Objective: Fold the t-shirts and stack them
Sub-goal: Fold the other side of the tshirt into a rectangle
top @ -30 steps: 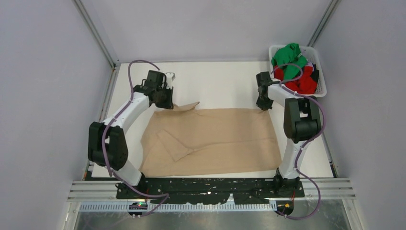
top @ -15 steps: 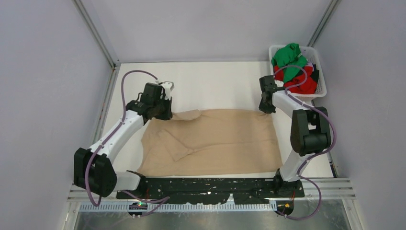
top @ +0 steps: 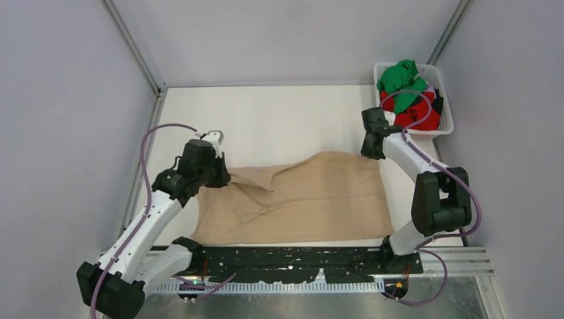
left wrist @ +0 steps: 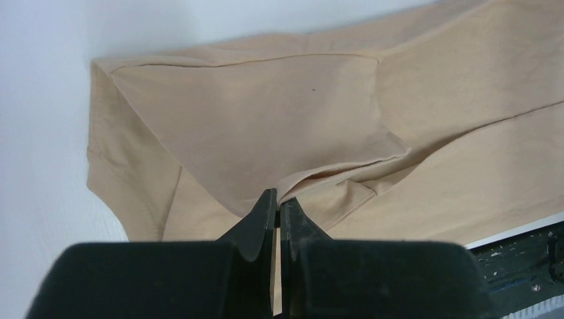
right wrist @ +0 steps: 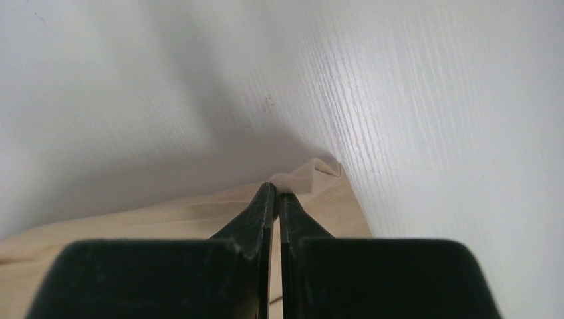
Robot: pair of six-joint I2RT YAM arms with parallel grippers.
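The left gripper (left wrist: 277, 199), jaws pinched shut on the far-left corner of the beige-tan t-shirt (top: 326, 193), has dragged it back toward the near edge while the right gripper (right wrist: 275, 193) stays clamped on the far-right corner, so a first fold looks underway mid-desk.

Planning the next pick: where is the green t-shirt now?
In the top view, the green t-shirt sits in the white basket at the far right, with the red t-shirt.
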